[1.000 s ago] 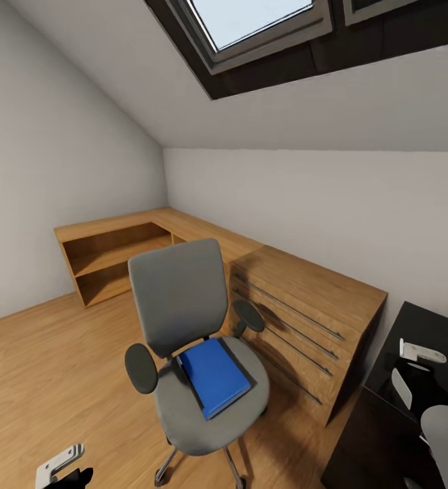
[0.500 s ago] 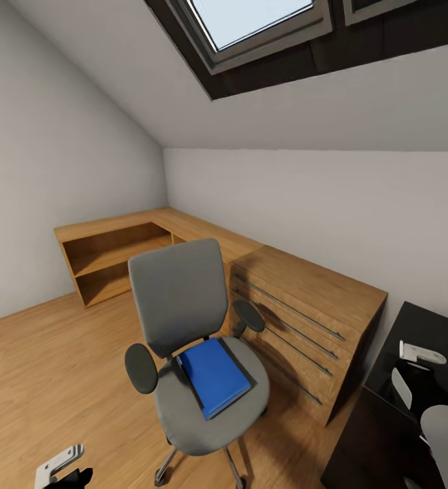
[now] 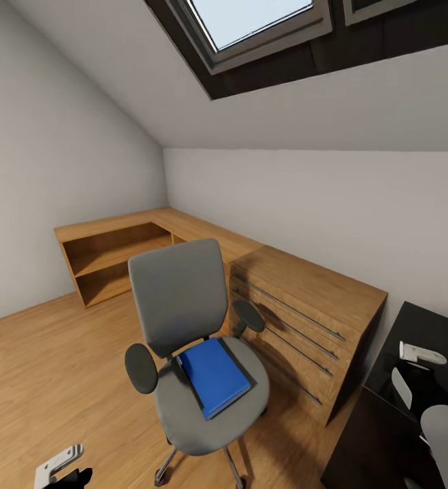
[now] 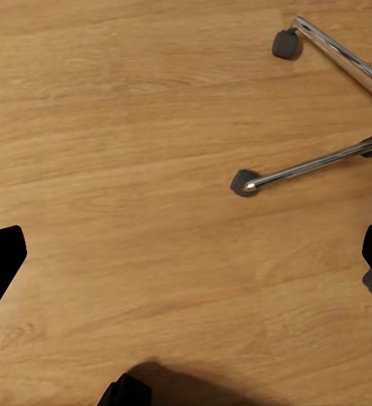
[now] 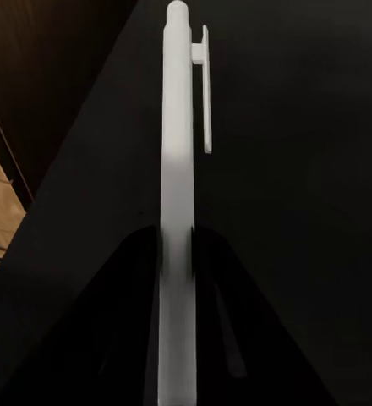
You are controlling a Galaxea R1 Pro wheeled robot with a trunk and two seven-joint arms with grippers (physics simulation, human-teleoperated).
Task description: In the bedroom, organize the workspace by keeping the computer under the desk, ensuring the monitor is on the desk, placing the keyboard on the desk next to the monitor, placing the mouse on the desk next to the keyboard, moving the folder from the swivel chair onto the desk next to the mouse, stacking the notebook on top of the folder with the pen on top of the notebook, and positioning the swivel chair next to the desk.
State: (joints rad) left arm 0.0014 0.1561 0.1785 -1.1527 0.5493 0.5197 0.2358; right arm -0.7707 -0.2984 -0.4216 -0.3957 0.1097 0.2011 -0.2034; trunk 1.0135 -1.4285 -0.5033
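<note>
The pen [image 5: 179,211] is the item in hand: in the right wrist view it runs lengthwise between the dark fingers of my right gripper [image 5: 179,279], which is closed on its barrel, clip end pointing away over the glossy black worktop [image 5: 304,169]. In the head view the same worktop [image 3: 427,333] sits at the lower right, with the right gripper [image 3: 421,353] held above it, and I cannot tell whether the pen touches the surface. The folder [image 3: 214,375] lies flat on the seat of the swivel chair [image 3: 183,326], just in front of the backrest and between the two black armrests, well apart from the worktop. The chair stands beside a light-wood drawer cabinet [image 3: 305,305], which separates it from the worktop. The left gripper [image 3: 61,465] hangs low over the plank floor [image 4: 135,152]; in the left wrist view its dark fingertips [image 4: 0,262] sit at opposite edges of the frame, so I read it as wide and holding nothing, with the chair's chrome spokes and casters [image 4: 321,169] close by. I judge the current step to be the transfer of the folder, not yet started. The next move calls for bringing the left gripper up to seat height, taking the folder by its near edge and carrying it to the worktop, while the right arm keeps the pen secure for later stacking.
</note>
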